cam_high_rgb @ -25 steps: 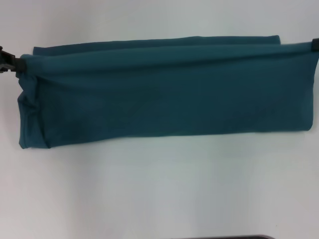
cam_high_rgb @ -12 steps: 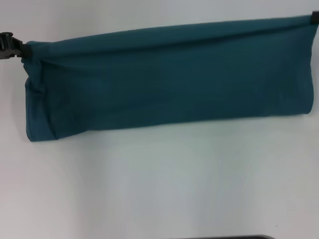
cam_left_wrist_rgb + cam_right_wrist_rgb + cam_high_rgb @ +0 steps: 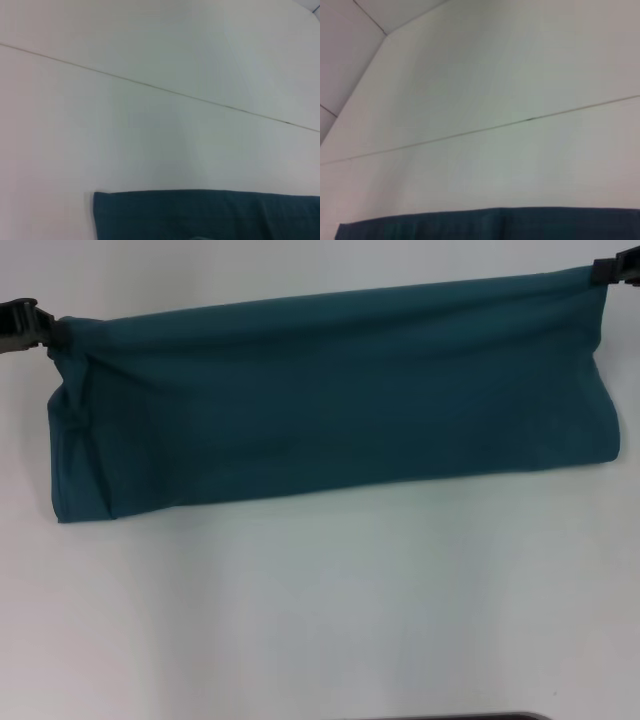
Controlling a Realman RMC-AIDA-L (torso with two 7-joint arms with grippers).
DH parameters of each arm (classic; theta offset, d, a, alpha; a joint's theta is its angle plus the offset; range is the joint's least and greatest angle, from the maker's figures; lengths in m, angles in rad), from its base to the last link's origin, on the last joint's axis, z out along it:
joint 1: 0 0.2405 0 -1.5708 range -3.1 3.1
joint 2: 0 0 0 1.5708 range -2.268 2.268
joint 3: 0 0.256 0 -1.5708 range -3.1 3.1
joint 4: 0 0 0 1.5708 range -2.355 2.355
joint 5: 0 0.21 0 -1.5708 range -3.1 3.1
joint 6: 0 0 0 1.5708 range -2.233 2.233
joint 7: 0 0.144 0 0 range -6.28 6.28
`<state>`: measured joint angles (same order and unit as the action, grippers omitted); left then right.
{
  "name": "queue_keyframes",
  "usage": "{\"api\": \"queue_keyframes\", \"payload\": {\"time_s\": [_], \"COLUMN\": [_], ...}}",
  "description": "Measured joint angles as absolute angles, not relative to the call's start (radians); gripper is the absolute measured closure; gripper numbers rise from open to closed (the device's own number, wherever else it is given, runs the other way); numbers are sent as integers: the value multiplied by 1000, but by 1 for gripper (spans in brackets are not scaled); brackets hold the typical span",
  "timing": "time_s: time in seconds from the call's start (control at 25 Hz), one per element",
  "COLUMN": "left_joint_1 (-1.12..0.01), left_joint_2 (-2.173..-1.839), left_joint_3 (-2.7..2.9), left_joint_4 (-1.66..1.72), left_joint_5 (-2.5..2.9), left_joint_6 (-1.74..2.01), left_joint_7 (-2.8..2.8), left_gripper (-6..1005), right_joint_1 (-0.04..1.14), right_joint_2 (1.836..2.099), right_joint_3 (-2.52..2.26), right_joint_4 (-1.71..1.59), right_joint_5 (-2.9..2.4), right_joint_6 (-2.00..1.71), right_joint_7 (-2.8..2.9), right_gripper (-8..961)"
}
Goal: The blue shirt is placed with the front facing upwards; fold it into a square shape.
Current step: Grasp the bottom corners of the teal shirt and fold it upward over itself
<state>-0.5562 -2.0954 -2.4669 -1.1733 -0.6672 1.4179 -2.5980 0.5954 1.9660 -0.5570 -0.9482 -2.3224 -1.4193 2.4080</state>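
Observation:
The blue shirt (image 3: 330, 400) hangs as a long dark teal band, stretched between both grippers above the white table (image 3: 320, 620). My left gripper (image 3: 45, 328) is shut on its upper left corner at the frame's left edge. At the top right edge my right gripper (image 3: 603, 270) is shut on the upper right corner. The cloth droops below that held edge, bunched in folds at the left end. A strip of the shirt (image 3: 205, 215) shows in the left wrist view, and its edge (image 3: 490, 224) in the right wrist view. No lettering or collar shows.
White table surface (image 3: 150, 125) with a thin seam line (image 3: 160, 89) lies beyond the cloth. The same seam (image 3: 510, 125) and a table edge (image 3: 375, 55) appear in the right wrist view. A dark object's edge (image 3: 450, 717) peeks in at the bottom of the head view.
The held upper edge has moved away over the second, and the rear layer seen behind it is now hidden. Both grippers have come slightly further into view.

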Motion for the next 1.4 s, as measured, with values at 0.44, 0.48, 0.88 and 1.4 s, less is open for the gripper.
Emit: {"api": "queue_keyframes", "payload": {"time_s": [0.44,0.48,0.88,1.4], "left_joint_1": [-572,-574,-582,-610], "left_joint_2": [-2094,-2094,-2098,-2089], "left_joint_3": [-2433,-2430,-2417,-2416], "left_joint_4": [-1107,-1102,-1082,-1047], "left_joint_5": [-667,-667,-667,-667], "left_joint_6": [1345,1341,1313,1296], "left_joint_7": [-2599,-2599,-2599,-2600], "left_gripper": [972,972,973,972], "right_joint_1": [596,596,600,609], "right_joint_2": [1984,1985,2001,2010], "right_joint_3": [-612,-617,-669,-698], "right_joint_4": [-917,-914,-911,-911], "right_joint_5": [-2324,-2324,-2324,-2324], "right_joint_6": [-1345,-1337,-1269,-1192], "right_joint_7": [2413,2413,2413,2413], "right_gripper": [942,942,941,941]}}
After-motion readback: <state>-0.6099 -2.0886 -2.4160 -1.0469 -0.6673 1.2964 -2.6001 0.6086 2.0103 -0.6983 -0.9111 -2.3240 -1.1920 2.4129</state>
